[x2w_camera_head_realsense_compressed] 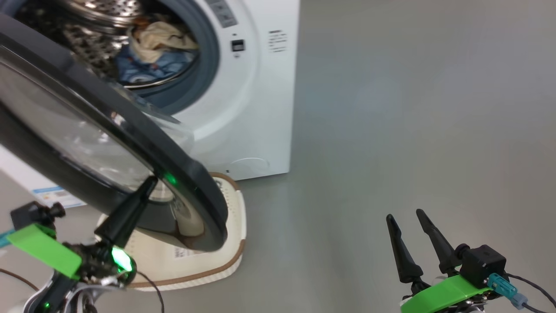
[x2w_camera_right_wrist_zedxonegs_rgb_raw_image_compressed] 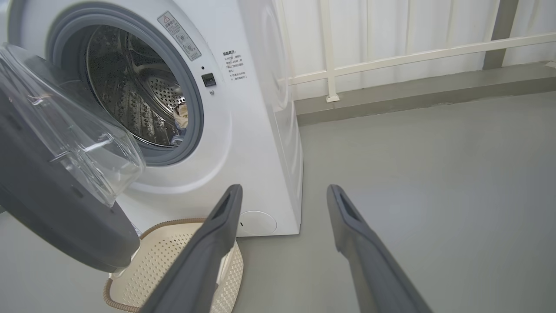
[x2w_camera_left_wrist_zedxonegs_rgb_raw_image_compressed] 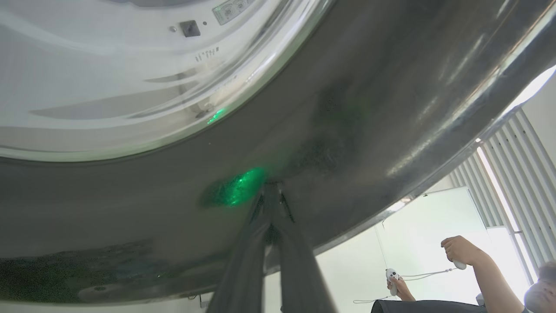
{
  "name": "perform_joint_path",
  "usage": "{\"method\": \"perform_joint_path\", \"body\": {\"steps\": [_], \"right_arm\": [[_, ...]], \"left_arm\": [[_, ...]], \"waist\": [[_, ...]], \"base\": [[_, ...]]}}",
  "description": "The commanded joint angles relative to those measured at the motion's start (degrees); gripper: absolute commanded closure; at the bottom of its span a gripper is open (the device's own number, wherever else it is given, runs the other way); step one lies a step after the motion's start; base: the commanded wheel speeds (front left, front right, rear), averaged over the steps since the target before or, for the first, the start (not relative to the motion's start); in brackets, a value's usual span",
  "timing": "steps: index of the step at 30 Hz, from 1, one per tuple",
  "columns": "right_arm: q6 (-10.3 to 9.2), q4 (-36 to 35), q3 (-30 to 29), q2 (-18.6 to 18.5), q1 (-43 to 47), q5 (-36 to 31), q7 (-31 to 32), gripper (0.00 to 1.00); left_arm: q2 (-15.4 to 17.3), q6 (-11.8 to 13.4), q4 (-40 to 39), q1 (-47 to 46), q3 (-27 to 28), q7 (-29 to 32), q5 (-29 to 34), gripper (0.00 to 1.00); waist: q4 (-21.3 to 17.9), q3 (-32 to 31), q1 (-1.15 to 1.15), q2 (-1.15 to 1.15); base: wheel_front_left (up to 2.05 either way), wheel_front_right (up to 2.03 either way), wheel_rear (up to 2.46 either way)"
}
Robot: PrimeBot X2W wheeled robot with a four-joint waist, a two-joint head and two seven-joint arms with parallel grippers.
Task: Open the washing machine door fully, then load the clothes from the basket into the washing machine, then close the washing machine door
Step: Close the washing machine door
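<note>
Left gripper (x2w_camera_head_realsense_compressed: 147, 184) lower left, fingers pressed together, tips touching black rim of washing machine door (x2w_camera_head_realsense_compressed: 100, 130). Right gripper (x2w_camera_head_realsense_compressed: 405, 216) lower right, spread. Clothes (x2w_camera_head_realsense_compressed: 156, 48) inside washing machine (x2w_camera_head_realsense_compressed: 260, 87). Basket (x2w_camera_head_realsense_compressed: 239, 213) below door.

The washing machine door (x2w_camera_head_realsense_compressed: 191, 174) has a wide rim of glossy black plastic, smooth enough to carry a green reflection. At its centre sits the glass bowl (x2w_camera_head_realsense_compressed: 65, 126), clear and smooth. The washing machine (x2w_camera_head_realsense_compressed: 256, 108) is cased in smooth white panels with a soft sheen. The drum (x2w_camera_right_wrist_zedxonegs_rgb_raw_image_compressed: 126, 100) is bright perforated steel. The rubber ring (x2w_camera_head_realsense_compressed: 209, 65) is grey-blue and matt. The clothes (x2w_camera_head_realsense_compressed: 158, 41) are soft, crumpled cloth, cream over printed blue. The basket (x2w_camera_right_wrist_zedxonegs_rgb_raw_image_compressed: 147, 269) is cream-white perforated plastic with a brown woven-look rim. The floor (x2w_camera_head_realsense_compressed: 412, 108) is grey, smooth and faintly sheened. The right gripper (x2w_camera_head_realsense_compressed: 404, 213) has jaws of dark matt plastic and a smooth green plastic bracket (x2w_camera_head_realsense_compressed: 447, 293).
</note>
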Motion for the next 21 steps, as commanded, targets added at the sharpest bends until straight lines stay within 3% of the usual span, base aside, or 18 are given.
{"method": "perform_joint_path", "body": {"steps": [1, 11, 21], "right_arm": [[0.36, -1.61, 1.49, -0.11, -0.29, 0.63, -0.27, 0.0], [0.36, -2.17, 2.17, -0.11, -0.26, 1.17, -0.27, 0.0], [0.36, -2.5, 1.65, -0.11, -0.4, 1.53, -0.27, 0.0]], "left_arm": [[1.0, -0.61, -1.35, -2.78, 1.31, -1.21, 0.64, 1.0], [1.0, -0.65, 2.27, -7.41, -0.48, -10.78, 2.48, 1.0], [1.0, -0.65, 6.13, -9.82, 0.03, -17.19, 3.58, 1.0]], "waist": [[-2.85, 0.6, 0.0, 0.0], [-6.75, 1.21, 0.0, 0.0], [-7.26, 1.05, 0.0, 0.0]], "base": [[0.0, 0.0, 0.0], [0.0, 0.0, 0.0], [0.0, 0.0, 0.0]]}}
